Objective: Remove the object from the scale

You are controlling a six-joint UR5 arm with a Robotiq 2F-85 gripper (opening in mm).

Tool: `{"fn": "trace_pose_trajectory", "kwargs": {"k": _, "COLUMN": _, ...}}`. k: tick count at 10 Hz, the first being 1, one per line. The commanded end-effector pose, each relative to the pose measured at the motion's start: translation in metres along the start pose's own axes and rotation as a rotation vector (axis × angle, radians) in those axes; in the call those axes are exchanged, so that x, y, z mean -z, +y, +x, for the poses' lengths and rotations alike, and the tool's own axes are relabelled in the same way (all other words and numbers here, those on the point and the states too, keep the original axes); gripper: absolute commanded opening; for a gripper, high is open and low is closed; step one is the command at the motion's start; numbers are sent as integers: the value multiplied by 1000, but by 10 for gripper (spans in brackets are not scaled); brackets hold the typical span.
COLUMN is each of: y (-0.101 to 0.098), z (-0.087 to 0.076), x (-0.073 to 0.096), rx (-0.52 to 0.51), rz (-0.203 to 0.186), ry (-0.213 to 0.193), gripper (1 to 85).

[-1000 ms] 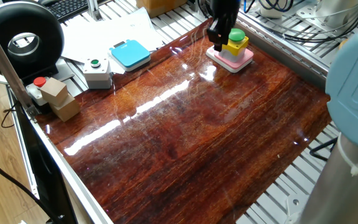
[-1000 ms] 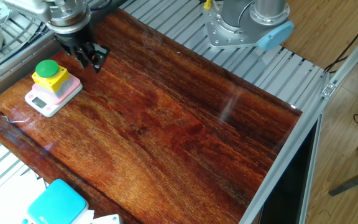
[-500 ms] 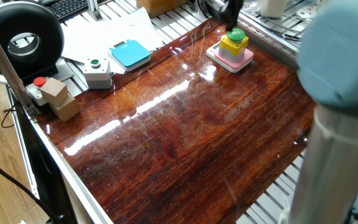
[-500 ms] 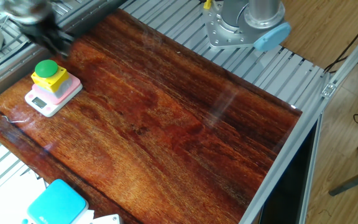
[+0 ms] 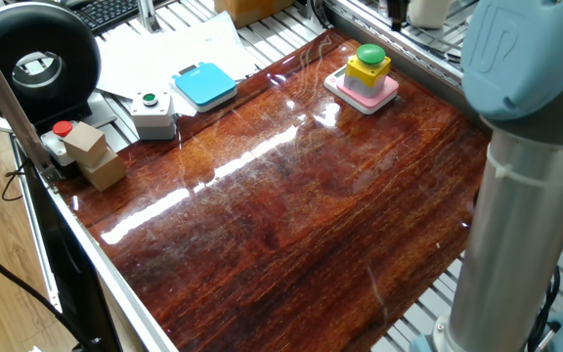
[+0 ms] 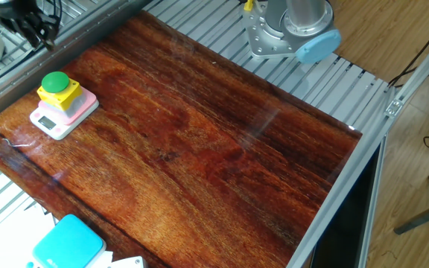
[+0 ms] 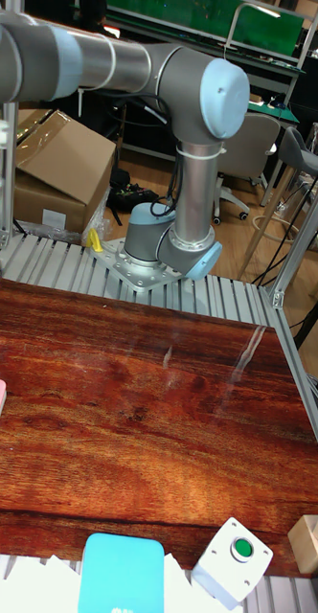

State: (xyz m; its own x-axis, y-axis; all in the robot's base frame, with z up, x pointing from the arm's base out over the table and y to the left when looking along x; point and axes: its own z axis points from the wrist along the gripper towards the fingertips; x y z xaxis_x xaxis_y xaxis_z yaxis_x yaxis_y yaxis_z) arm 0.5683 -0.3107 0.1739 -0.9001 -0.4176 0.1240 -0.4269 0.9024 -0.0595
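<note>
Moved since a second ago: the gripper (image 6: 32, 26) has swung away from beside the yellow button box to the metal rails off the table's far corner, and the box and the pad under it have not shifted.
Gripper: in the other fixed view its dark fingers show only at the top left edge, over the rails and well apart from the box; I cannot tell whether they are spread or closed, and nothing is seen in them.
Yellow button box (image 6: 58, 87): it sits upright on the pink scale (image 6: 64, 114), green dome up, square on the pad, so the removal is not yet done.
Why it sits so: centred on the pad, its weight bears evenly, and the dome and all four sides are free for a grasp from above.
Pink scale: flat on the wooden table (image 6: 199, 149) near its corner, holding only the box; a small display shows on its front edge.
Arm (image 5: 531, 147): in one fixed view its grey column fills the right foreground, clear of the goods.
Blue scale (image 5: 204, 85): bare on top, left of the pink one.
Grey box with green button (image 5: 151, 112): off the wood.
Red button (image 5: 62, 129): beside two wooden blocks (image 5: 94, 156) at the left edge.
Next move, as I judge: return over the box, straddle its yellow sides, lift straight.
</note>
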Motion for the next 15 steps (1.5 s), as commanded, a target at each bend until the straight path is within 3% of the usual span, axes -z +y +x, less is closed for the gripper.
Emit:
{"fn": "trace_pose_trajectory", "kwargs": {"k": 1, "y": -14, "z": 5, "x": -6, "rx": -3, "rz": 3, "ry": -21, "gripper": 387}}
{"fn": "trace_pose_trajectory", "kwargs": {"k": 3, "y": 2, "z": 6, "x": -5, "rx": -80, "rz": -56, "ry": -13, "gripper": 410}}
{"fn": "trace_pose_trajectory", "kwargs": {"k": 5, "y": -1, "z": 11, "x": -5, "rx": -157, "rz": -46, "ry": 9, "gripper": 403}}
{"fn": "trace_pose_trajectory", "kwargs": {"k": 7, "y": 2, "z": 8, "x": -5, "rx": -217, "rz": -56, "ry": -4, "gripper": 360}}
{"fn": "trace_pose_trajectory", "kwargs": {"k": 9, "y": 4, "z": 6, "x": -5, "rx": -191, "rz": -65, "ry": -9, "gripper": 353}}
{"fn": "trace_pose_trajectory", "kwargs": {"k": 12, "y": -4, "z": 3, "x": -5, "rx": -106, "rz": -34, "ry": -27, "gripper": 370}}
{"fn": "trace_pose_trajectory", "kwargs": {"k": 15, "y": 1, "z": -6, "x": -5, "rx": -71, "rz": -55, "ry": -61, "gripper": 420}}
